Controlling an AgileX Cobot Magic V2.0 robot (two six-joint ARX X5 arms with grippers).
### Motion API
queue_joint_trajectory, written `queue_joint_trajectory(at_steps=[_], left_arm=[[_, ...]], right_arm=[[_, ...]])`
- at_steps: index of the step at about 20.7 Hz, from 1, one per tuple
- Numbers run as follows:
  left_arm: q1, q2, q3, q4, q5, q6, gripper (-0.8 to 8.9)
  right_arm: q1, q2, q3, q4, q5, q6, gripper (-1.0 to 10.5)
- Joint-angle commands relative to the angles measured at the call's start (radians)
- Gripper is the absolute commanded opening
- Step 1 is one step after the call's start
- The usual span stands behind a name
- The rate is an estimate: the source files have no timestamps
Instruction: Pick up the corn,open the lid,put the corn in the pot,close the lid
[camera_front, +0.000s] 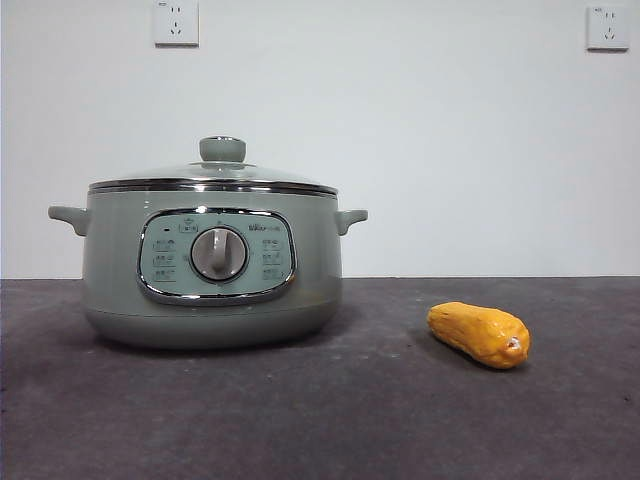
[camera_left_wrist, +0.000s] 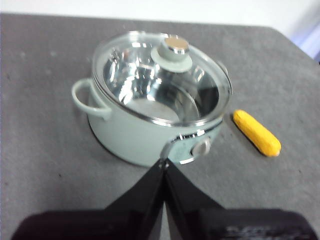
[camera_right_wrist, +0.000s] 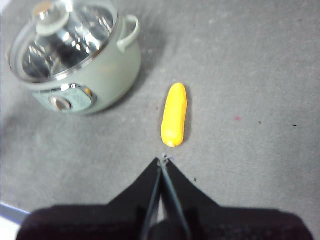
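The sage-green pot stands left of centre on the dark table, with its glass lid seated on the rim and the green knob on top. To its right the orange-yellow corn lies on the table, apart from the pot. Neither arm shows in the front view. My left gripper is shut and hovers high, short of the pot and lid, with the corn off to one side. My right gripper is shut and empty, held above the table just short of the corn, with the pot beyond.
Two wall sockets sit on the white wall behind. Grey table surface stretches around and in front of both objects. The table's far edge shows in the left wrist view.
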Motion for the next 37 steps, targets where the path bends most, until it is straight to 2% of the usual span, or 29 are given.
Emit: queue_joint_trajectory(at_steps=[1,2,3,4,5,6,7,8,18,25,31,34,37], left_arm=[[-0.013,0.001,-0.001,0.001,0.002,0.014,0.02],[-0.016,0.002,-0.001,0.0,0.002,0.005,0.23],[-0.016,0.002,-0.001,-0.002,0.019,-0.01,1.78],[-0.016,0.002,-0.001,-0.002,0.047,-0.017,3.96],[-0.016,0.002,-0.001,-0.001,0.075,-0.017,6.44],[-0.016,0.003,-0.001,-0.002,0.086,-0.016,7.1],[-0.016,0.003,-0.001,-0.002,0.105,-0.017,7.1],[-0.016,0.003,-0.001,-0.001,0.121,-0.017,7.1],[-0.016,0.012,0.0,0.0,0.128,-0.015,7.09],[-0.016,0.042,0.0,0.048,0.149,-0.017,7.08],[-0.016,0.079,0.0,0.06,0.151,-0.024,7.08],[-0.016,0.101,0.0,0.061,0.152,-0.024,7.05],[-0.016,0.112,0.0,0.069,0.151,-0.024,6.89]], right_arm=[[0.001,0.002,0.005,-0.001,-0.003,-0.029,0.0],[0.001,0.002,0.005,-0.002,-0.003,-0.029,0.0],[0.001,0.002,0.005,-0.004,-0.003,-0.029,0.5],[0.001,0.002,0.006,-0.007,-0.003,-0.029,1.5],[0.001,0.002,0.007,-0.007,-0.003,-0.028,3.2],[0.001,0.002,0.007,-0.01,-0.003,-0.028,4.9],[0.001,0.002,0.007,-0.015,-0.003,-0.028,6.3],[0.001,0.003,0.007,-0.021,-0.003,-0.028,6.6],[0.003,0.111,0.007,-0.01,-0.037,-0.028,6.6],[0.137,0.41,0.007,0.152,-0.026,0.023,6.6],[0.282,0.716,0.008,0.309,0.139,0.041,6.5],[0.343,0.817,0.008,0.381,0.241,0.043,5.9],[0.381,0.885,0.008,0.429,0.311,0.044,5.9]])
